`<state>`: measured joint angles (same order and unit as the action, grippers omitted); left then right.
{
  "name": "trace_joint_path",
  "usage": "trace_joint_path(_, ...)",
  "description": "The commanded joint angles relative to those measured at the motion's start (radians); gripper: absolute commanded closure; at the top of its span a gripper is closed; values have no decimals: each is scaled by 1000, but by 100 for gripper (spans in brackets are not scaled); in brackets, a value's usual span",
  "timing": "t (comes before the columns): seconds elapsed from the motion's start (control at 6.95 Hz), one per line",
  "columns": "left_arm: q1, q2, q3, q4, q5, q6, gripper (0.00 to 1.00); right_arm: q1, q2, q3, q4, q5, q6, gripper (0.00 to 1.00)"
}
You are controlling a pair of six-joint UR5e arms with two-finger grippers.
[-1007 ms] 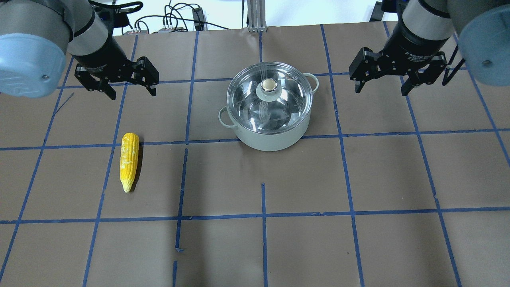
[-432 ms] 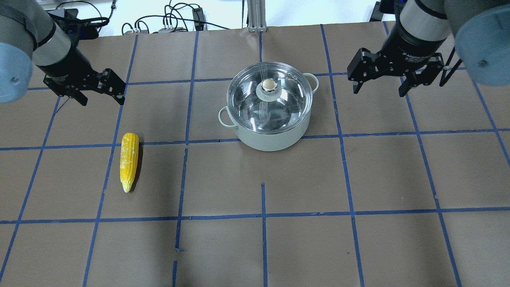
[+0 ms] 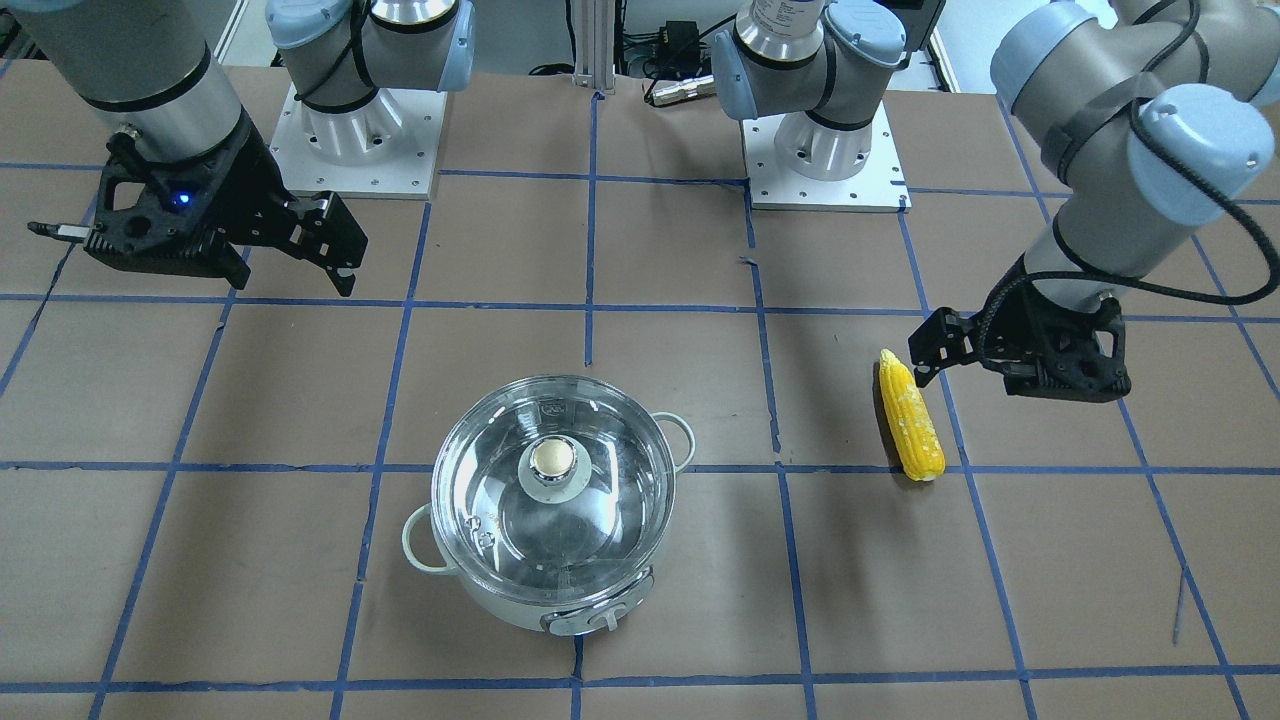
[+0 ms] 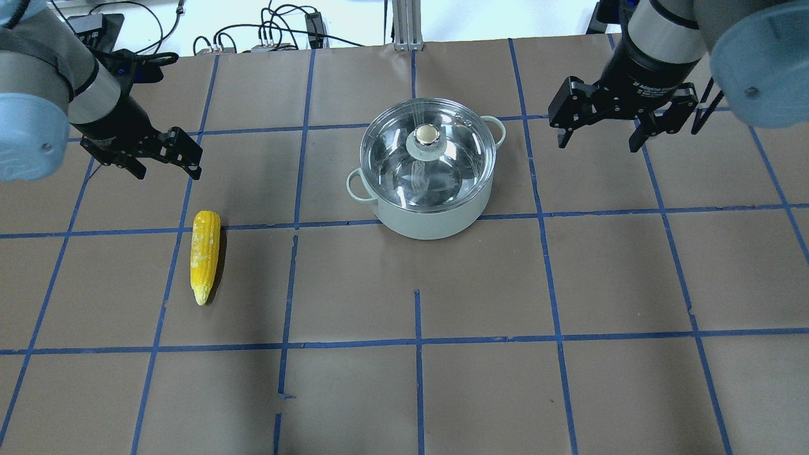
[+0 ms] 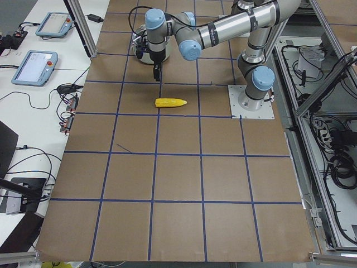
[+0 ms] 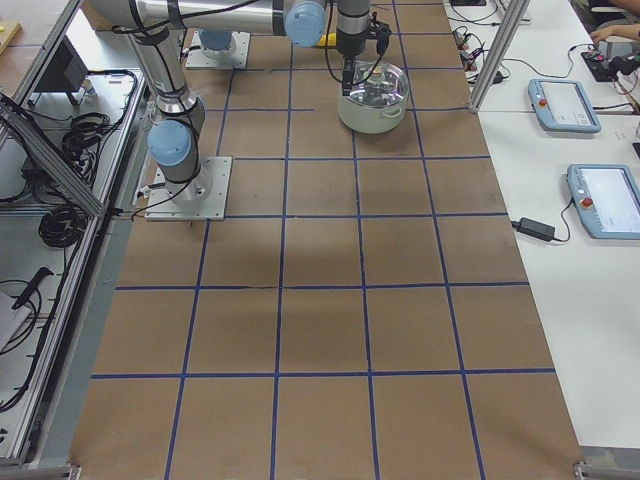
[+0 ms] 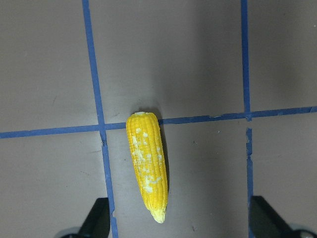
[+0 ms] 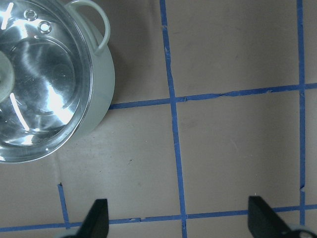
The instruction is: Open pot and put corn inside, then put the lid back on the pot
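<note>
The pale mint pot [image 4: 436, 222] stands at the table's centre, also in the front view [image 3: 500, 605] and the right wrist view [image 8: 103, 94]. The clear glass lid [image 4: 427, 136] with its beige knob sits on it. The yellow corn [image 4: 205, 256] lies flat on the table to the left, also in the front view [image 3: 910, 418] and the left wrist view [image 7: 147, 166]. My left gripper [image 4: 165, 172] is open and empty, hovering just beyond the corn's thick end. My right gripper [image 4: 597, 144] is open and empty, hovering right of the pot.
Brown paper with a blue tape grid covers the table. Cables and a metal post [image 4: 404, 25] lie past the far edge. The arm bases [image 3: 355, 140] stand on the robot's side. Operator tablets [image 6: 565, 100] sit on a side bench.
My left gripper has swung left and then nearer to the corn. My right gripper has shifted slightly left and away. Pot, lid and corn have not moved.
</note>
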<state>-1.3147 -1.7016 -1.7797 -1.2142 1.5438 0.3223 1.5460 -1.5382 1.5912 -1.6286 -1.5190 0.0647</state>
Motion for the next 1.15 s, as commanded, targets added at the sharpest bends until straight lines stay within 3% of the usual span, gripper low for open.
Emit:
trace_joint_path(0.0, 2, -65, -181, 321, 4, -19, 0, 107, 100, -104, -4, -6, 24, 0)
trace_joint_path(0.29, 6, -98, -218, 371, 2, -3, 0, 214, 258, -265, -2, -7, -23, 1)
trace_joint_path(0.43, 9, -108, -218, 378, 2, -3, 0, 261, 324, -292, -79, -1, -54, 3)
trace_joint_path(0.72, 12, -119, -233, 377, 3, -3, 0, 290, 415, -293, -203, 75, -92, 6)
trace_joint_path(1.01, 63, -141, -247, 392, -1, 47, 0, 290, 440, -280, -208, 77, -114, 8)
